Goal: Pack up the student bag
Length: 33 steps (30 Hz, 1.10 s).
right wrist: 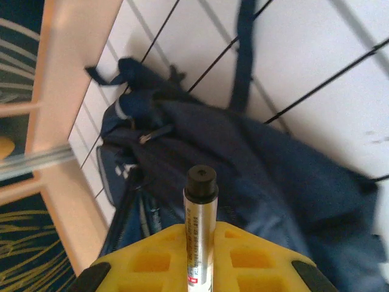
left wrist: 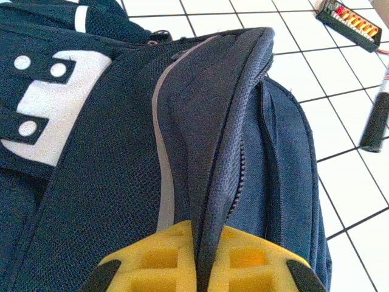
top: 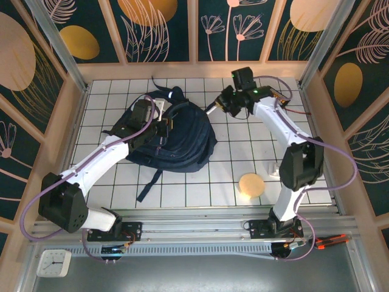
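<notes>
The student bag [top: 188, 146] lies centre-left, its inside hidden. The left claw [left wrist: 203, 267] pinches its zipper edge, and the right claw [right wrist: 200, 267] grips a marker [right wrist: 200, 207].

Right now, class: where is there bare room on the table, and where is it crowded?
Free: tiles between bag and right arm; front centre, between strap and disc. Crowded: the bag's far side, left gripper clamping it, right gripper with a pen close by.
</notes>
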### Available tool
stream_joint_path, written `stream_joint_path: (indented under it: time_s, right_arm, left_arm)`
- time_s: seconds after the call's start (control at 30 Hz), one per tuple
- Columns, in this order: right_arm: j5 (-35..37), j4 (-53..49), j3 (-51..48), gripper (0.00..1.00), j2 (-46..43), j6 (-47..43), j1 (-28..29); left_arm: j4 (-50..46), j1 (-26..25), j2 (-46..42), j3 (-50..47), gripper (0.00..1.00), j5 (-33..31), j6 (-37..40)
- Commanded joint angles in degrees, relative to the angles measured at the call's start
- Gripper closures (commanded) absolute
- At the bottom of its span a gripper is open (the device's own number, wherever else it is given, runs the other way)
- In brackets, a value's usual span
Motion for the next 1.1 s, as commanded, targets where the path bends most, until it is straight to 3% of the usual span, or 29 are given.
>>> stream_joint_path:
  time_s: [0.0, 0.4, 0.53, 0.73, 1.07]
  right_arm:
    - [-2.18, 1.66, 3.15, 0.86, 4.64, 1.01, 2.8]
    - [-6.66, 4.6, 12.32, 0.85, 16.08, 1.19, 9.9]
    - [-8.23, 4.71, 14.5, 0.75, 18.11, 0.88, 10.93]
    - [-9.23, 5.84, 13.52, 0.62, 17.48, 0.53, 10.92]
    - [-8.07, 5.11, 11.54, 0.62, 12.75, -1.6, 9.36]
  left_arm:
    - [2.35, 0.39, -0.79, 2.85, 1.0, 0.9, 0.46]
    - [3.8, 0.39, -0.53, 2.32, 1.0, 1.73, -0.34]
    - [3.84, 0.39, -0.64, 2.23, 1.0, 1.58, -0.19]
    - [4.34, 0.39, -0.2, 2.15, 1.0, 1.87, -0.27]
    - [4.91, 0.41, 0.51, 2.2, 1.0, 2.16, -0.42]
